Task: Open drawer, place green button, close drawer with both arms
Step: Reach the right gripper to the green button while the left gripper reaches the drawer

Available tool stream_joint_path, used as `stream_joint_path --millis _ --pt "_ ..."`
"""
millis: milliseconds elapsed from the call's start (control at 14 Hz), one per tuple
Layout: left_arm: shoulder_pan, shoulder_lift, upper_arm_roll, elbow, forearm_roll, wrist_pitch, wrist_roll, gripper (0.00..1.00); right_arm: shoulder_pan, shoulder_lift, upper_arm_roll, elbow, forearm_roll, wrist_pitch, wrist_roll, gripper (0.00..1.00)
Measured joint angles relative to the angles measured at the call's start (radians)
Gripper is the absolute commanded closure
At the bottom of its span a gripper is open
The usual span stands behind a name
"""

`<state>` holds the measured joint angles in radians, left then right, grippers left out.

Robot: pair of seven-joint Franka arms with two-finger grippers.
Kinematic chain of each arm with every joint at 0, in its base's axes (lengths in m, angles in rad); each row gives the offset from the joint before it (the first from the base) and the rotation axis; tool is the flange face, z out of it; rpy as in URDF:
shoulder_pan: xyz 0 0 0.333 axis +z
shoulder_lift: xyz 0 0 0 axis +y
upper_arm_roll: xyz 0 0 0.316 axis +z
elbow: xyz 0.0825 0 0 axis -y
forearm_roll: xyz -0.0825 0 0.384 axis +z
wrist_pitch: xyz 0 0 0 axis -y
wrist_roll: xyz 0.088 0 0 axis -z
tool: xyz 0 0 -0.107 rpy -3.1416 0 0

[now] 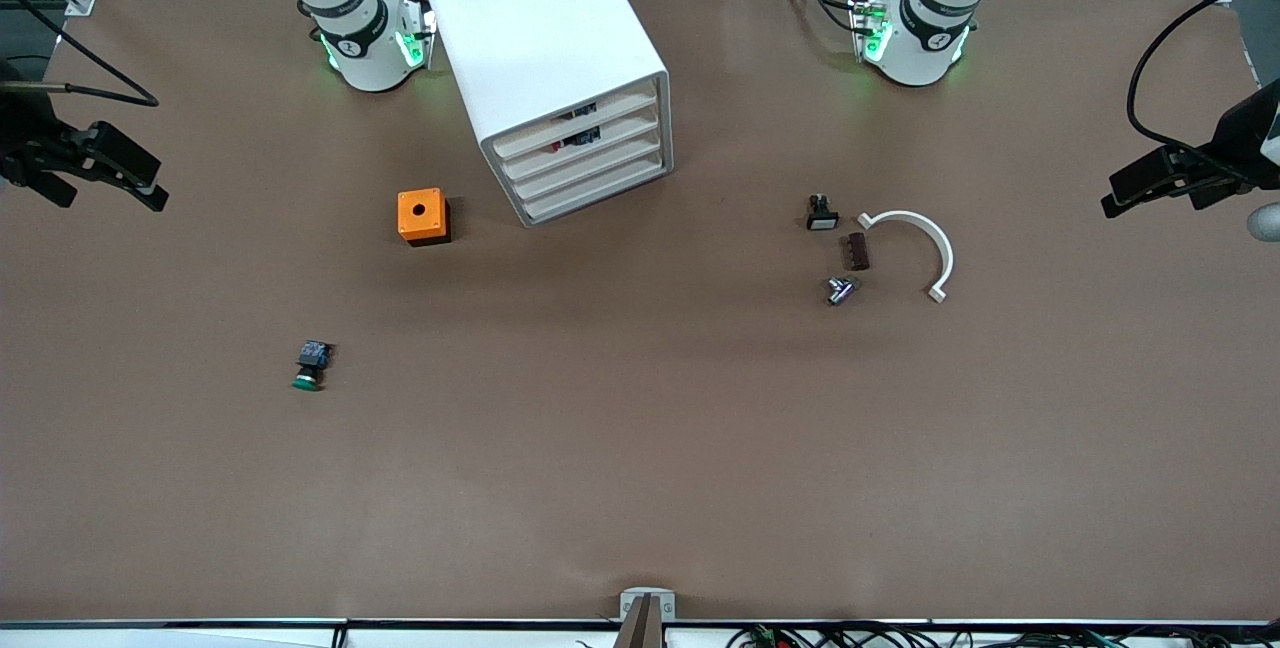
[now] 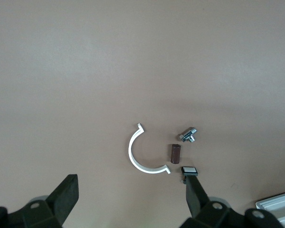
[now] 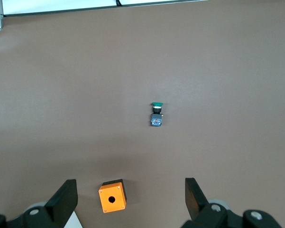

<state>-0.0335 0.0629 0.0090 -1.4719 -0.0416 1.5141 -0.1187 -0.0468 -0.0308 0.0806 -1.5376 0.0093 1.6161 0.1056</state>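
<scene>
I see both sets of jaws spread wide and holding nothing: my left gripper hangs over the left arm's end of the brown table, my right gripper over the right arm's end. On its side toward the right arm's end lies the tiny green-capped push button with a black-and-blue body, nearer the front camera than the orange box with a hole. The white boxy 4-drawer cabinet stands between the arm bases; its shallow white plastic third drawer is shut. Near the left gripper lie a curved white plastic clip, a small brown block, a metal fitting and a black-and-white switch.
</scene>
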Motion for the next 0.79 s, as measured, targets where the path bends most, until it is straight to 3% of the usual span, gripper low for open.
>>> stream_joint_path --millis 500,786 --pt "0.005 0.011 0.0 -0.003 0.0 -0.003 0.0 0.0 0.0 0.001 -0.001 0.0 0.0 -0.001 0.0 0.0" --pt "0.011 0.1 0.002 -0.013 0.0 -0.011 0.0 0.0 0.0 0.027 0.0 -0.008 0.0 -0.005 -0.001 0.0"
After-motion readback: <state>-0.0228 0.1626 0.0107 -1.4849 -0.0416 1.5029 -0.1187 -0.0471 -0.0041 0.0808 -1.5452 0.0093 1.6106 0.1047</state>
